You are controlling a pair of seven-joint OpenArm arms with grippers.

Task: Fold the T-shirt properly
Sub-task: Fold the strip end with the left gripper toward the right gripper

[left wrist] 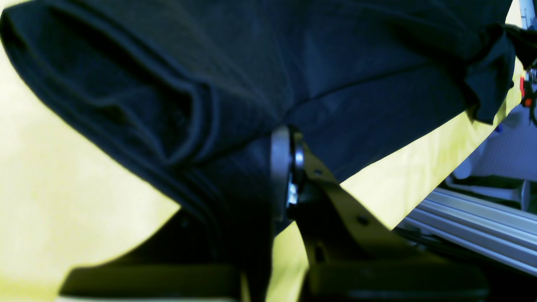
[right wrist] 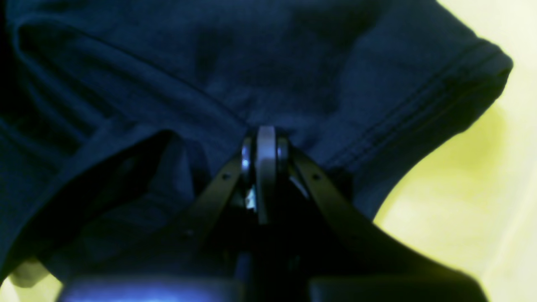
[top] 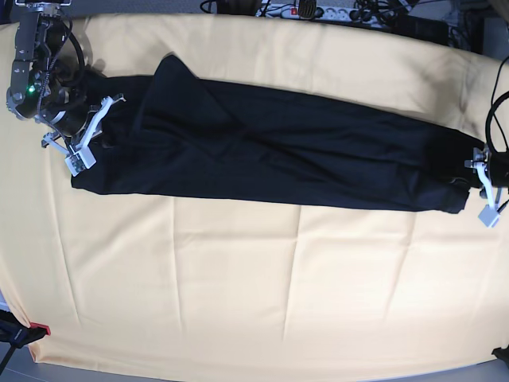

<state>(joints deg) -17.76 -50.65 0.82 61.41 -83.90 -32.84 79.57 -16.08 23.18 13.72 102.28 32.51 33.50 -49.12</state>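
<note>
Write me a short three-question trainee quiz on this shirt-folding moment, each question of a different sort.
1. True or false: the T-shirt lies stretched as a long band across the yellow cloth.
2. The left end effector is: A) open above the cloth, B) shut on shirt fabric, C) out of view.
3. Fill in: in the base view, the right end effector grips the shirt's ___ end.

Key: 1 true; 2 B; 3 left.
</note>
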